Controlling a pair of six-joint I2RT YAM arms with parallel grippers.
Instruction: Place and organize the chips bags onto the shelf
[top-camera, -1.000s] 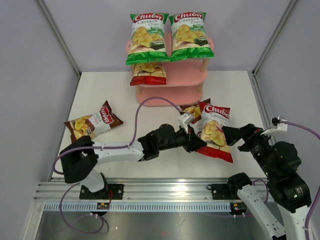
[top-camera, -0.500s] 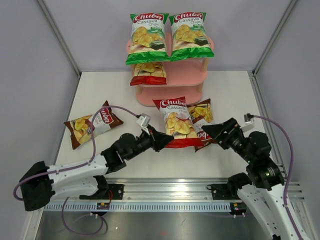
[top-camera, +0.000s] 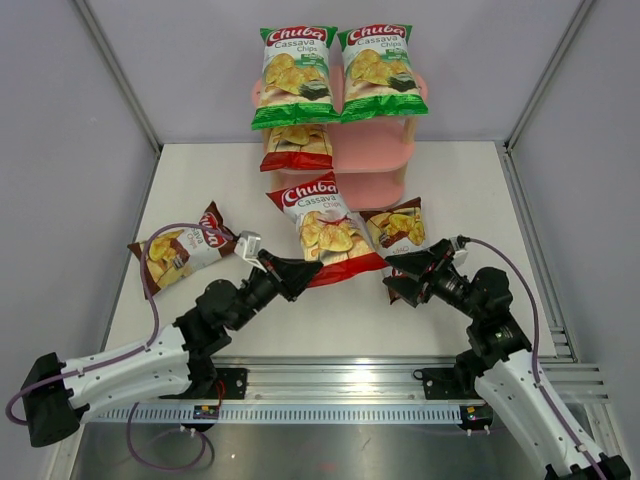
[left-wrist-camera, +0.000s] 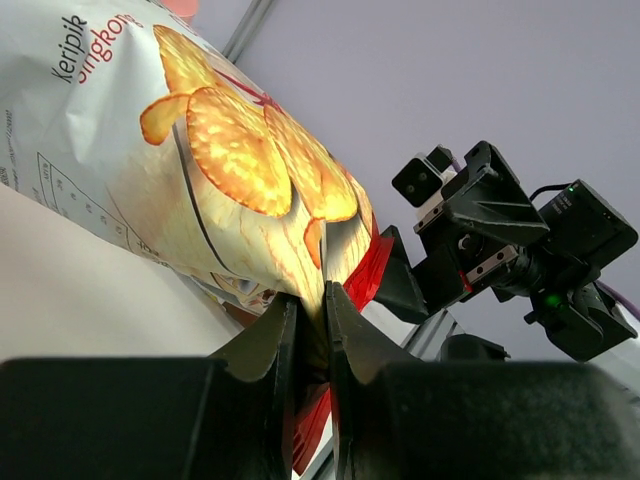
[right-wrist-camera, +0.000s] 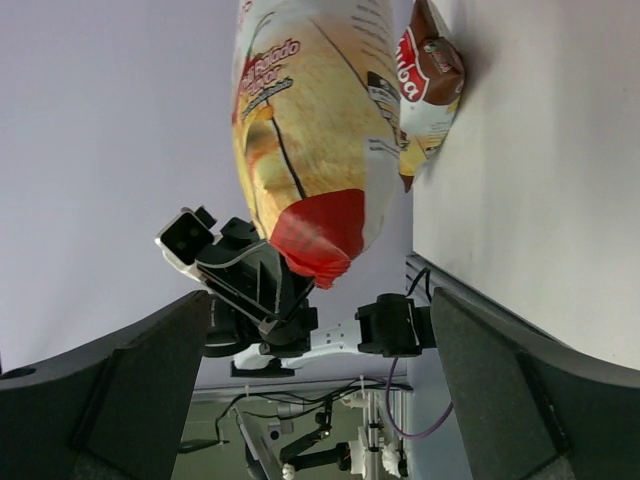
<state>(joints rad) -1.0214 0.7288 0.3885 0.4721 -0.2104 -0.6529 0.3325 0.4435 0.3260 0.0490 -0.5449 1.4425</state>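
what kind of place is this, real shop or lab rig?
Most likely a lab robot cell, not a shop: a white table boxed in by plain grey panels, two arms bolted to an aluminium rail, and a small pink shelf as a prop.

L arm (top-camera: 130, 360) fwd, jaws pinched tight, R arm (top-camera: 487, 302) raised, jaws wide

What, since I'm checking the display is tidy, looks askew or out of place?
Both green bags overhang the top tier of the shelf, and the red bag on the middle tier pokes out too. Two brown bags lie loose on the table.
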